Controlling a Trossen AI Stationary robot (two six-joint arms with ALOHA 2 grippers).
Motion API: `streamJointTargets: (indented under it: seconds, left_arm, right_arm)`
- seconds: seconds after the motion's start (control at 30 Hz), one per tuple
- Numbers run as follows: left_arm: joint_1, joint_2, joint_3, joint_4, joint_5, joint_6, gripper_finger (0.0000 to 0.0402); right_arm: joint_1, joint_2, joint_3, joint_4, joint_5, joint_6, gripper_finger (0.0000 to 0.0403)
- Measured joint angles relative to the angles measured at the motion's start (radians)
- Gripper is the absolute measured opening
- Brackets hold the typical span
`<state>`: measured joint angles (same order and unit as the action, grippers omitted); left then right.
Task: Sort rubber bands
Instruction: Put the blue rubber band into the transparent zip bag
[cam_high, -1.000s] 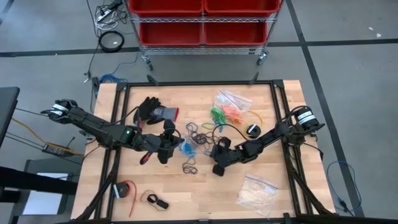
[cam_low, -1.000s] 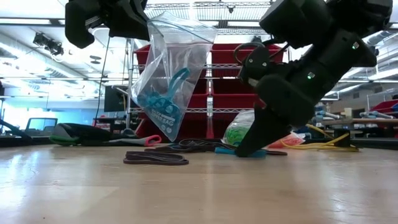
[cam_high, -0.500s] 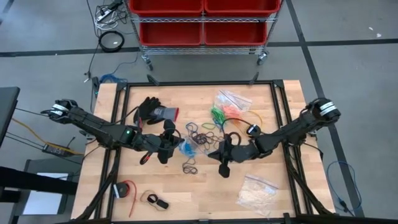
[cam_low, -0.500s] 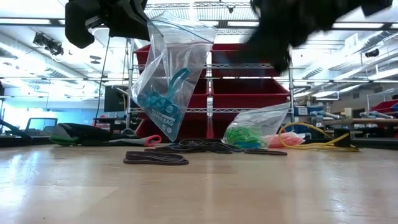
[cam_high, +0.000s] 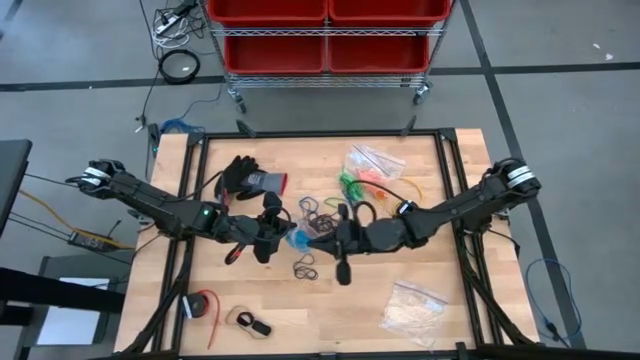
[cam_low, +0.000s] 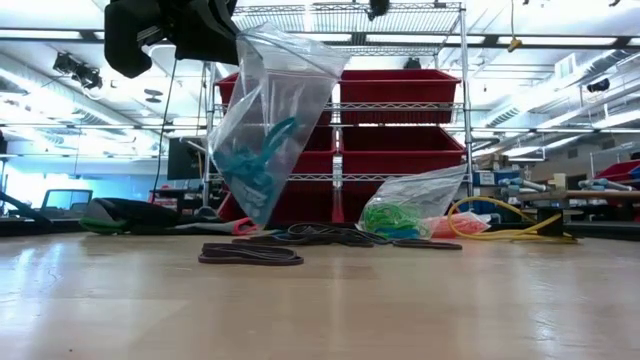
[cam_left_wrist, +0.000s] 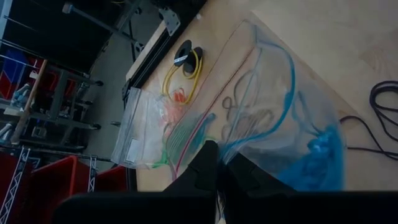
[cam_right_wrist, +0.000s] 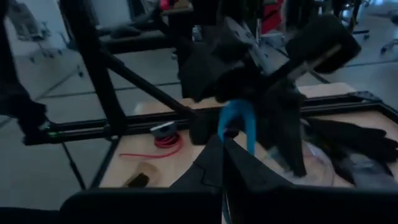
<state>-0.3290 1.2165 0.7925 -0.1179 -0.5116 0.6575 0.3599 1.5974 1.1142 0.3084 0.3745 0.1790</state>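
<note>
Left gripper (cam_high: 268, 228) fingers are pinching the rim of a clear bag (cam_low: 268, 120), which is hanging above the table (cam_high: 410, 320) with blue bands inside. Right gripper (cam_right_wrist: 222, 142) fingers are pressing together on a blue rubber band (cam_right_wrist: 239, 121), hovering just beside the bag. Loose rubber bands (cam_high: 318, 212) are lying mid-table; green and orange ones are sitting in bags (cam_high: 365, 172) farther back.

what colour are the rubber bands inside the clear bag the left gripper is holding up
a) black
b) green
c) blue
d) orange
c: in the low view the left gripper pinches the top of the hanging clear bag, and the rubber bands bunched in its lower part are blue.
</note>
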Motion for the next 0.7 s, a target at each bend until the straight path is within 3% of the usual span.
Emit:
streamJointTargets:
  seconds: [0.17,0.7]
  left_arm:
    - [0.000,0.000,0.000,0.000,0.000,0.000,0.0012]
    - [0.000,0.001,0.000,0.000,0.000,0.000,0.0012]
  right_arm:
    - [-0.047,0.067,0.079,-0.124,-0.017,0.020,0.0000]
    - [-0.090,0.088,0.083,-0.296,-0.056,0.150,0.0000]
